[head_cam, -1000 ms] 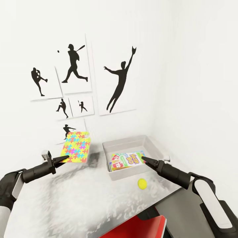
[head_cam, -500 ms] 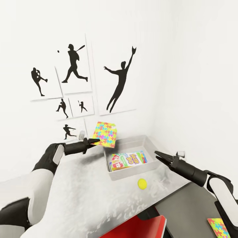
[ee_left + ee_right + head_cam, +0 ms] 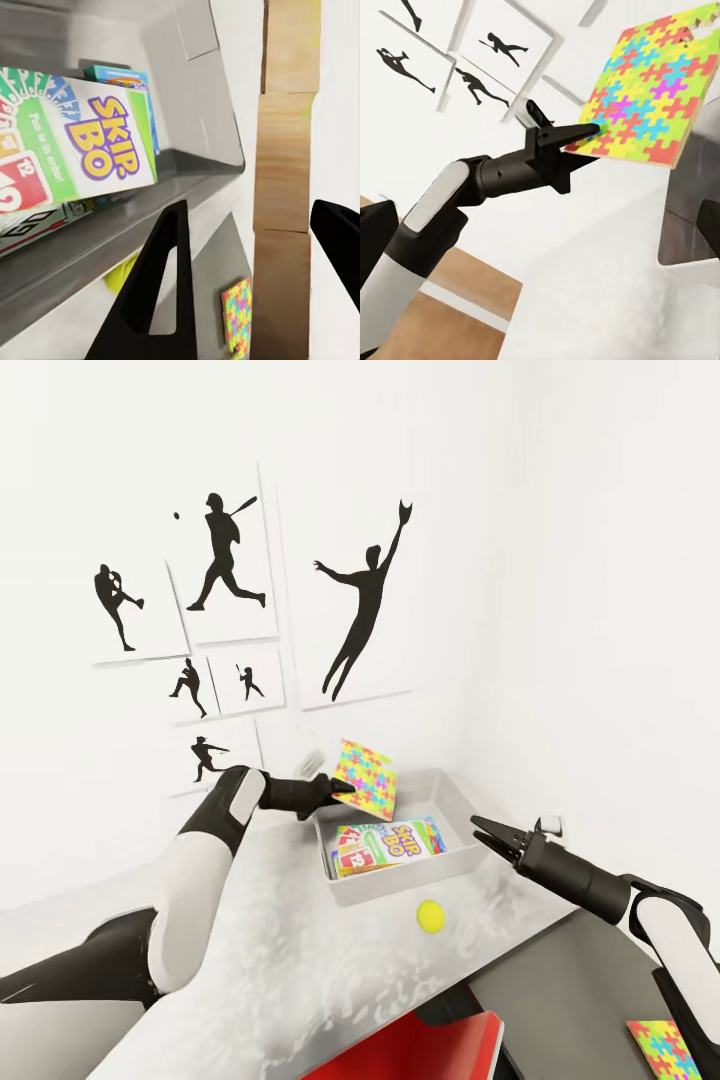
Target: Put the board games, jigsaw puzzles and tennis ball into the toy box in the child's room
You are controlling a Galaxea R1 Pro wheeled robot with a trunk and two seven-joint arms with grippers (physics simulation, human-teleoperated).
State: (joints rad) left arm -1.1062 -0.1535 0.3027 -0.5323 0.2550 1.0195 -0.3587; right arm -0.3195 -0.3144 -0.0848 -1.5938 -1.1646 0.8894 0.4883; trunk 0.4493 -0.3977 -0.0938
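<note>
The left tool (image 3: pixel 342 788) is clenched on the edge of one puzzle (image 3: pixel 366 779), pinching it at its lower near corner; the sheet stands tilted in the air over the toy box's (image 3: pixel 338 885) back left rim. A thin, stiff, light card like this should carry well from an edge pinch, though it may swivel if gripped at a corner alone, so a hold nearer the middle of a side would be steadier.

Inside the toy box, below and just right of the tool, lie the board games (image 3: pixel 388 843), stacked flat. On the table (image 3: pixel 250 960) in front of the box rests the ball (image 3: pixel 431 915), light, round and likely to roll; it wants a grasp across its middle.

The right tool (image 3: pixel 482 832) hangs released, jaws parted, just beside the box's right wall. A second puzzle (image 3: pixel 665 1050) lies on the floor, well apart from both tools.
</note>
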